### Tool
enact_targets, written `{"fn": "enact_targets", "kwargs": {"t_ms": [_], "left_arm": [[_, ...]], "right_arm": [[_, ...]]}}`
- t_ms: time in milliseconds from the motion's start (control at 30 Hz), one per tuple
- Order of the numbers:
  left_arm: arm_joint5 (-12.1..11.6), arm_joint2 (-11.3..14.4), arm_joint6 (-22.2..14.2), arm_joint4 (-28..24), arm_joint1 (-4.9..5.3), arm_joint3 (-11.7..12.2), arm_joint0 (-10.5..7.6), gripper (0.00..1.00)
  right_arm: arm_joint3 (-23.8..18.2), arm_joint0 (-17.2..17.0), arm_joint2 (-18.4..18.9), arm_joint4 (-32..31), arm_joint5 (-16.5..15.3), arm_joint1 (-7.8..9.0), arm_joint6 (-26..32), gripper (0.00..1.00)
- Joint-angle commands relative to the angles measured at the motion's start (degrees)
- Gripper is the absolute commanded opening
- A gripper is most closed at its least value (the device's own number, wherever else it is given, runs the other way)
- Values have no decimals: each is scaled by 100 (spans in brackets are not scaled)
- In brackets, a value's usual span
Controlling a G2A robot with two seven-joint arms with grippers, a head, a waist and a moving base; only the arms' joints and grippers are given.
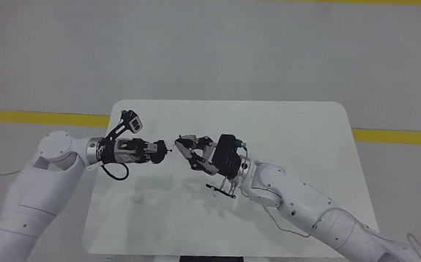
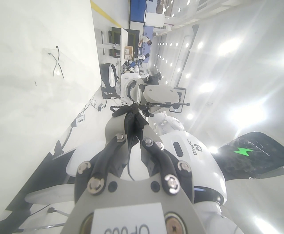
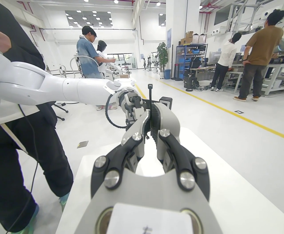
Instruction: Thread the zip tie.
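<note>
A black zip tie [image 3: 150, 104] stands upright between the fingers of my right gripper [image 3: 151, 118], which is shut on its strip; the head points up above the fingertips. From the left wrist, the same zip tie [image 2: 177, 103] shows as a thin bar sticking out of the right gripper. My left gripper [image 1: 163, 150] faces the right gripper [image 1: 183, 144] tip to tip above the white table [image 1: 298, 137], a small gap apart. The left gripper [image 2: 133, 109] is shut, and I cannot make out anything between its dark pads.
Two spare zip ties [image 2: 57, 62] lie crossed on a clear sheet on the table. A person in dark clothes [image 3: 33, 137] stands close to the table's edge beside the left arm. The table [image 3: 221, 168] stretches bare under the right wrist.
</note>
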Motion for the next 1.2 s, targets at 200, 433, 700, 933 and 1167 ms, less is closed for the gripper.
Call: {"fn": "enact_targets", "kwargs": {"t_ms": [200,433,700,933,1167], "left_arm": [[-2,20,-4,-38,12,16,-7,0],[-1,37,-12,-61,23,36,-20,0],[0,61,-20,-79,35,55,-32,0],[-12,83,-33,-95,43,66,-44,0],[-18,105,-47,-109,52,72,-54,0]], "right_arm": [[14,29,-70,31,0,13,4,0],[14,66,-124,60,0,19,-28,0],[-15,110,-181,70,0,30,-96,0],[2,170,-263,111,0,35,-98,0],[27,207,-307,143,0,38,-113,0]]}}
